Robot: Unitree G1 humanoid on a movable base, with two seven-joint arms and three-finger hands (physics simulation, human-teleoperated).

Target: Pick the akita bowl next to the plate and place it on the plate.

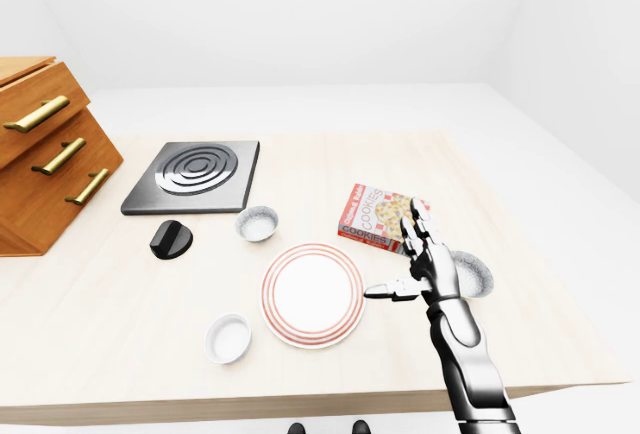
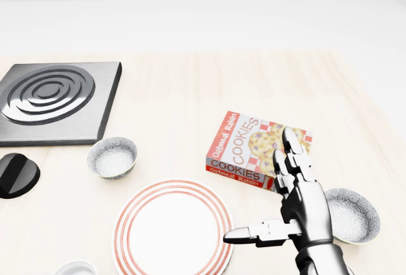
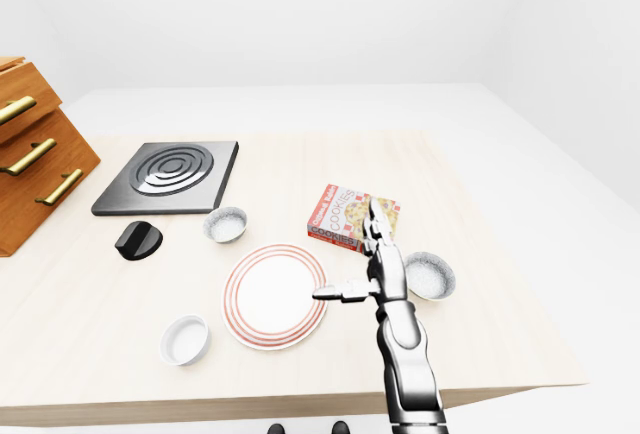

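Observation:
A white plate [image 2: 171,227] with red rings lies low in the head view. One speckled grey akita bowl [image 2: 112,156] stands just off its upper left rim. A second speckled bowl [image 2: 355,215] sits to the right, partly hidden behind my right hand [image 2: 269,199]. That hand hovers between the plate and the right bowl. Its fingers [image 2: 290,154] stretch upward over the cookie box and its thumb points left at the plate's right rim. It is open and holds nothing. My left hand does not show.
A box of cookies [image 2: 250,142] lies above the hand. A black stove plate [image 2: 54,101] and a black knob [image 2: 16,175] are at the left. A small white bowl [image 1: 228,338] sits at the plate's lower left. Wooden drawers [image 1: 45,154] stand at the far left.

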